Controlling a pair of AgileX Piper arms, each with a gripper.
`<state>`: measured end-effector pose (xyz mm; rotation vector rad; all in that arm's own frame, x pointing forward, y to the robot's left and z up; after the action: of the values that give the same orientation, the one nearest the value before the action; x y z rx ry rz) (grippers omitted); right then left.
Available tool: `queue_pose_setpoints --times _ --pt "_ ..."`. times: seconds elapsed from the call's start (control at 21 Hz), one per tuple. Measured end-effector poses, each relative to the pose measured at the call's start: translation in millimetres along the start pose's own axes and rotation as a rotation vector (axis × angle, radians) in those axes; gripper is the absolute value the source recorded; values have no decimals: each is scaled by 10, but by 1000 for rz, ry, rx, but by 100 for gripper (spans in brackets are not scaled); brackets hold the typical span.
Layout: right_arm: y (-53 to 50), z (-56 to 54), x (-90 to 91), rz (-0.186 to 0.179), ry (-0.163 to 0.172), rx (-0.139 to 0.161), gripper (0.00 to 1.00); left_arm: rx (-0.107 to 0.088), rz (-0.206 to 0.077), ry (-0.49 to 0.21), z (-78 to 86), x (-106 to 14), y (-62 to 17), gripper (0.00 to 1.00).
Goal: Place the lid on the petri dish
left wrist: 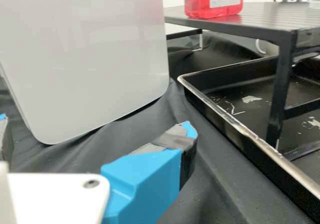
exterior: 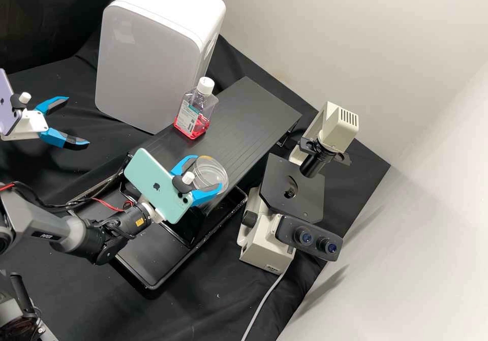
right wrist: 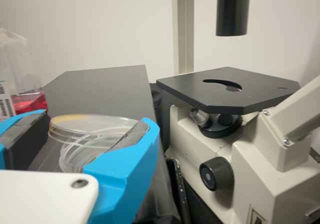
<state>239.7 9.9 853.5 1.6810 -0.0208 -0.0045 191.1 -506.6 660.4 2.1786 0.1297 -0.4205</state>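
High view first: what has the right gripper got?

Its two blue fingers are closed on a clear plastic dish, one finger on each side of it. Lid, base or both together, I cannot tell. The right wrist view shows two clear rings between the fingers, one above the other.

Where is that?

At the near end of the black shelf, above the black tray that the shelf's legs stand in. Whether the dish touches the shelf, I cannot tell. The microscope stands just beside the tray, and in the right wrist view its black stage is near the dish.

What about the left gripper?

Spread wide, holding nothing. It hangs well apart from the dish, at the left edge of the high view, over the black cloth and near the white box. Its wrist view looks past one blue finger to that box and the tray's rim.

Anything else on the shelf?

A bottle of pink liquid with a white cap, upright on the side nearest the white box. A mint-green phone is fixed on the right wrist.
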Motion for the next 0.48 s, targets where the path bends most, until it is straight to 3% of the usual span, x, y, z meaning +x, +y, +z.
queue_pose_setpoints --times 0.48 --pt "17 22 -1 8 -8 1 0 -5 5 2 8 11 10 100"
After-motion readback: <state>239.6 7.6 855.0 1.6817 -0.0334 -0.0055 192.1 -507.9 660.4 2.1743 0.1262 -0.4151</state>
